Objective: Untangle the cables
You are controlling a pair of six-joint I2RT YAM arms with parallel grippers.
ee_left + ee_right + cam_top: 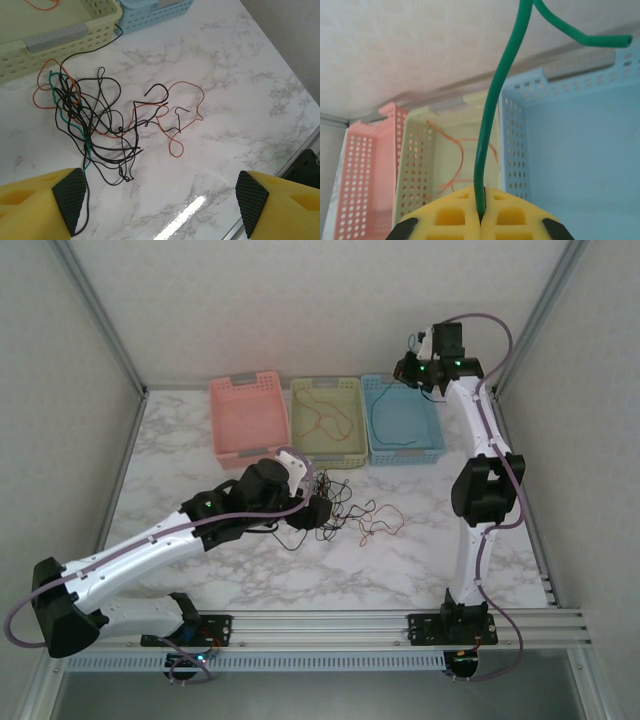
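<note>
As right claw [481, 216] pinches one cable [491, 112], three baskets [330, 457], perhaps eight cables [75, 107] tangled

Bright, even, diffuse light with soft shadows
A white glare streak lies on the glossy marble table [235, 115] near the bottom edge of the left wrist view; the cables [90, 120] cast only faint shadows there; the top view is slightly soft and grainy

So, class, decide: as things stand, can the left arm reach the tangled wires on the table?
Probably yes: its fingers stand open just short of the tangle, with nothing in the way.
</note>
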